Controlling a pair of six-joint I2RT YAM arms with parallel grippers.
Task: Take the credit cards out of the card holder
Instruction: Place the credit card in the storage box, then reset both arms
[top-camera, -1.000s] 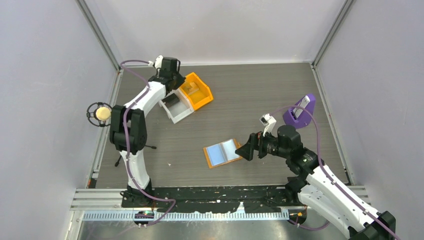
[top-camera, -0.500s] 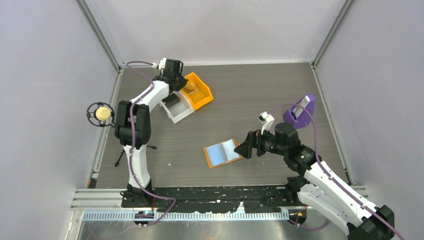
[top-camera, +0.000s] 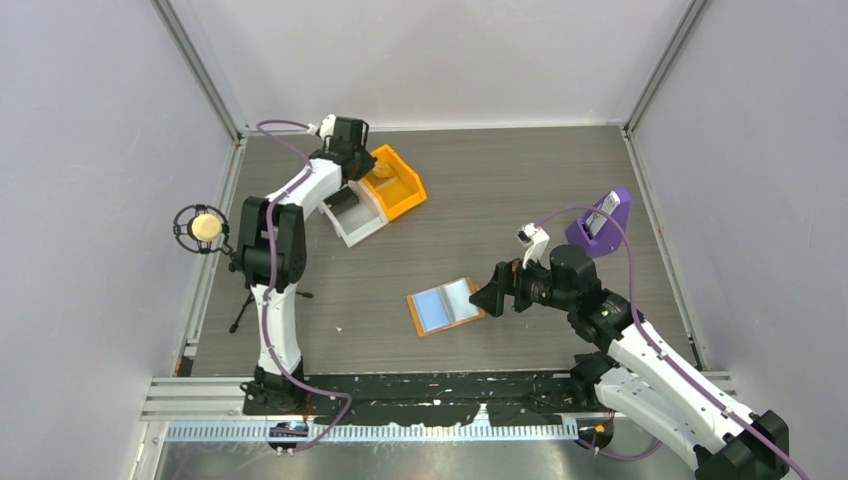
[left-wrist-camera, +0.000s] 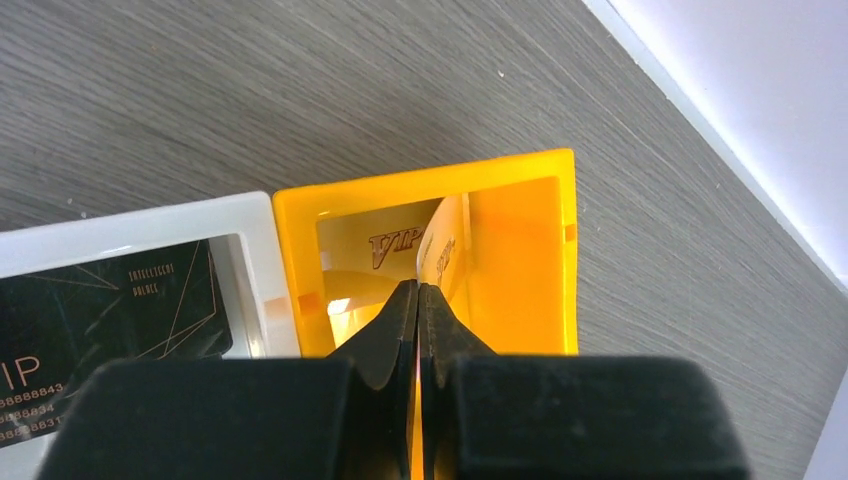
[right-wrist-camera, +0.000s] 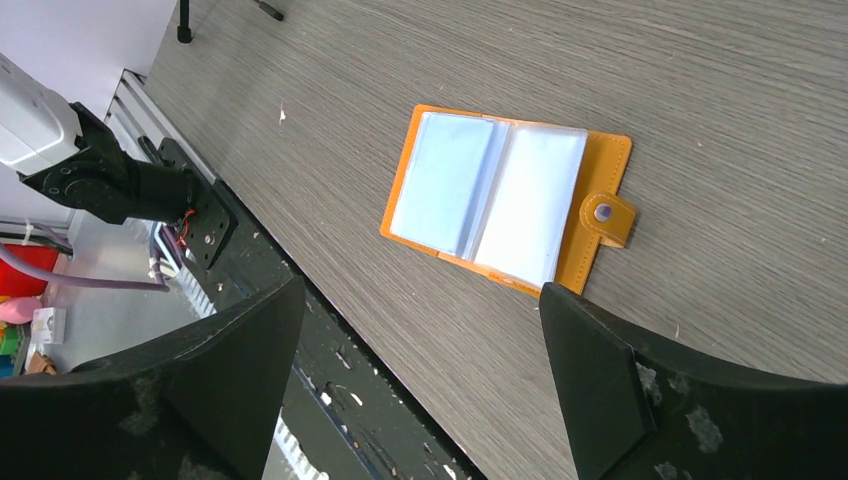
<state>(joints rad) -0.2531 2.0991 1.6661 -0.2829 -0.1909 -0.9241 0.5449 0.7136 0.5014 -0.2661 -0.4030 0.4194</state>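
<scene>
The card holder (top-camera: 446, 305) lies open on the table, orange with two pale blue pocket panels (right-wrist-camera: 505, 195) and a snap tab. My right gripper (top-camera: 490, 298) hovers just right of it, jaws wide open and holding nothing (right-wrist-camera: 420, 290). My left gripper (top-camera: 362, 165) is at the back left over the orange bin (top-camera: 398, 185). It is shut (left-wrist-camera: 418, 285) on a gold credit card (left-wrist-camera: 445, 245), which stands edge-on and reaches down into the bin. Another gold "VIP" card (left-wrist-camera: 385, 245) shows inside that bin.
A white bin (top-camera: 352, 215) beside the orange bin (left-wrist-camera: 520, 240) holds a black card (left-wrist-camera: 110, 310). A purple wedge stand (top-camera: 600, 222) sits at the right. A round yellow-centred device on a small stand (top-camera: 205, 227) is outside the table's left edge.
The left arm has shifted slightly right, bringing its gripper further over the orange bin. The right arm has hardly moved and stays open beside the card holder.
</scene>
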